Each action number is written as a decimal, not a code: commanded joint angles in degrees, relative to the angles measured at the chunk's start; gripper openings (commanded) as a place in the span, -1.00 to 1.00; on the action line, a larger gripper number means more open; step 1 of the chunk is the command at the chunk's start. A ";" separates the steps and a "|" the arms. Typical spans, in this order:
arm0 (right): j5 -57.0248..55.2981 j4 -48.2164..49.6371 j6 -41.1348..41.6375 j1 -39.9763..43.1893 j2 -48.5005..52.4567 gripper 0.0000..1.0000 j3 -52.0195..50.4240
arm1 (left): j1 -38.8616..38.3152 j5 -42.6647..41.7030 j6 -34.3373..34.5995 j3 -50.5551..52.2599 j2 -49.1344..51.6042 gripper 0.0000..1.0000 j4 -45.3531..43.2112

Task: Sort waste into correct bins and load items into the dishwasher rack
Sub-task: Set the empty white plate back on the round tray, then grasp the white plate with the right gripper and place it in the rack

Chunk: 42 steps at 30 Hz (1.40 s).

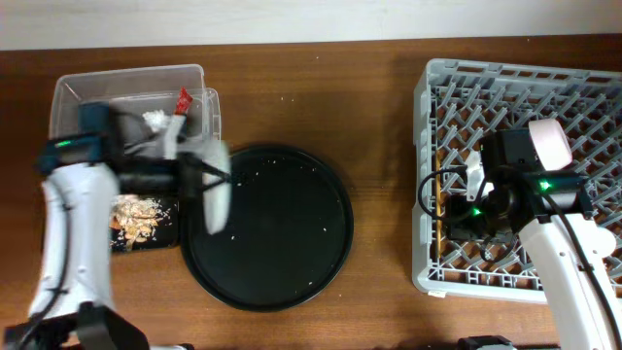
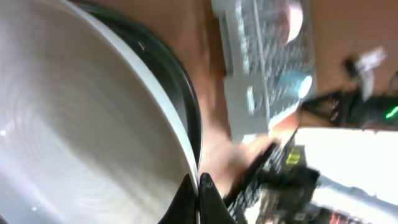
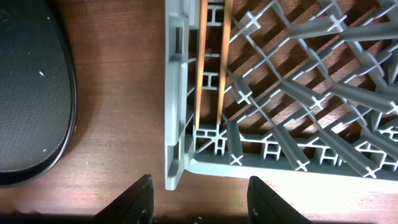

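**Overhead.** The work surface is a brown wooden table [image 1: 292,78]. The landmark is the round black tray [image 1: 292,253] at its centre.
- The plate [image 1: 216,190] hangs on edge over the left rim of the round tray, held by the left gripper [image 1: 199,177].
- Left of the round tray are the clear tub [image 1: 68,92], holding the red wrapper [image 1: 183,99] and the paper scrap [image 1: 155,120], and the shallow black tray [image 1: 167,240] with the food scraps [image 1: 136,214].
- The rack [image 1: 428,175] stands well to the right of the round tray, with the bowl [image 1: 554,144] inside it.

**Left wrist.** The fingertips are pinched together on the rim of the plate, which fills the left of the frame. The round tray shows behind it. The rack lies beyond, holding the cup [image 2: 303,85].

**Right wrist.** The right gripper [image 3: 205,183] has its fingers spread and holds nothing. It hovers over the rack corner nearest the round tray. The chopsticks [image 3: 211,62] lie side by side inside that rack wall.

**Procedure (judged).** The step in hand appears to be laying the plate in the round tray.
1. Maintain the rim pinch. A thin-edge grip may let the plate swing.
2. Carry the plate over the round tray, clear of its rim.
3. Lower the plate flat into the round tray.
4. Release only once the round tray supports it.
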<state>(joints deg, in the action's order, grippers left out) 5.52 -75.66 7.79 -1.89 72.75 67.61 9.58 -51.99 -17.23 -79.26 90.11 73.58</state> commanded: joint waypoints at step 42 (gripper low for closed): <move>7.08 34.38 18.10 -32.52 41.40 -0.92 5.35 | 2.84 42.16 20.70 -6.86 -8.48 0.98 2.19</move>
<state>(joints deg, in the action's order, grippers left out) 14.70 -40.18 24.01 -34.61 112.68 72.05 12.10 -9.45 3.51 -85.49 81.32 75.85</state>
